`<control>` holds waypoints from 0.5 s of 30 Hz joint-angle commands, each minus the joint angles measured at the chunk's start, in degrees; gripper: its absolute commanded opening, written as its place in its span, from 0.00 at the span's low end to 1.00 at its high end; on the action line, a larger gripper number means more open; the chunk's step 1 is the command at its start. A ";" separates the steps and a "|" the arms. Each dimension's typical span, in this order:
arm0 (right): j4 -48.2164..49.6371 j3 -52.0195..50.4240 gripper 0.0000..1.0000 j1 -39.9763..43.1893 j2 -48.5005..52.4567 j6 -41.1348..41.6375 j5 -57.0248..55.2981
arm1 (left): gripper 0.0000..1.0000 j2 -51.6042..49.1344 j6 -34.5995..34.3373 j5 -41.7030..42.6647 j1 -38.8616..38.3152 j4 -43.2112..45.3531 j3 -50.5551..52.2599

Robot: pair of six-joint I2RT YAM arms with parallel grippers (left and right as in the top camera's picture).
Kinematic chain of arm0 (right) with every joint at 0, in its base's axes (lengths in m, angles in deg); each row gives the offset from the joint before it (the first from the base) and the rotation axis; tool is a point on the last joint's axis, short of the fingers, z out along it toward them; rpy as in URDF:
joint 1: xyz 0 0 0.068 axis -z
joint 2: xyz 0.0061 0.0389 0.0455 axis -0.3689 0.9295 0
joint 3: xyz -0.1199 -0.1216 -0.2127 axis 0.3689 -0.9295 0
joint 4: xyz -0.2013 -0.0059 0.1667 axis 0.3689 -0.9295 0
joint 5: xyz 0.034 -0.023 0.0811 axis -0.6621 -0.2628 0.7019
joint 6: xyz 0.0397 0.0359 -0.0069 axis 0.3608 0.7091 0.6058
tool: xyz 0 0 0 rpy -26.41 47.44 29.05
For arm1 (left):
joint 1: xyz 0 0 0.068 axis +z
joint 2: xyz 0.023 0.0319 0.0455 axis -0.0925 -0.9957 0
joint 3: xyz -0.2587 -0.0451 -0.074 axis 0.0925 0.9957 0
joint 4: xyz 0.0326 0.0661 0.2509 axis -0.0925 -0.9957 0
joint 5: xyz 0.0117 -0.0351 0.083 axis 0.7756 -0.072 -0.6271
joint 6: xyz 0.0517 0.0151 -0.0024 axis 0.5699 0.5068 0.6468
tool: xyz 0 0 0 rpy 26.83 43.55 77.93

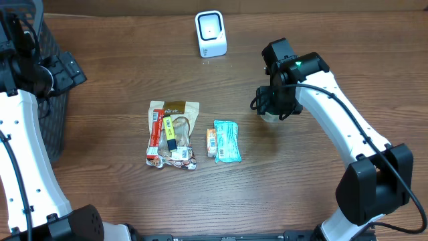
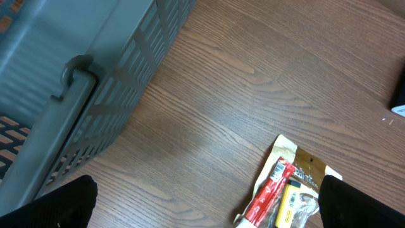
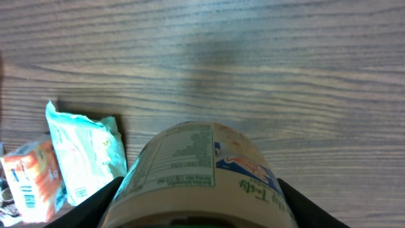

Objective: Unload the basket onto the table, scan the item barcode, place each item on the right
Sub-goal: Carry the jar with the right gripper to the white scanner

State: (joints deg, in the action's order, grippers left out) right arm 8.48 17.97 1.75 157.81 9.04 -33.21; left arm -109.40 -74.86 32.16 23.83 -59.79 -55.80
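A brown wood-grain counter (image 1: 120, 60) fills every view; no room shows beyond it. The right pincer (image 3: 199, 212) clamps a round cream tub with a printed nutrition label (image 3: 196, 164), right of a teal plastic packet (image 1: 227, 141) and nearer than the white box-shaped barcode scanner (image 1: 210, 33). Only the right wrist view shows that label. The left pincer (image 2: 202, 212) gapes wide beside a grey slatted plastic basket (image 2: 95, 76).
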 commanded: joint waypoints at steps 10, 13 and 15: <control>-0.81 2.51 0.17 0.04 -0.39 -4.70 3.08 | 1.00 0.33 0.46 0.24 0.11 0.00 -0.96; -2.62 6.08 0.15 0.04 -0.39 -5.68 4.24 | 1.00 0.33 0.46 0.22 0.11 -0.02 -0.96; -4.85 9.53 0.15 0.04 -0.39 -6.75 4.63 | 1.00 0.33 0.44 0.22 0.11 0.00 -0.96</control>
State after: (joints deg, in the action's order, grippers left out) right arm 4.37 21.69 1.75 158.03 4.91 -30.37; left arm -109.40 -74.86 32.16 23.83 -59.81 -55.80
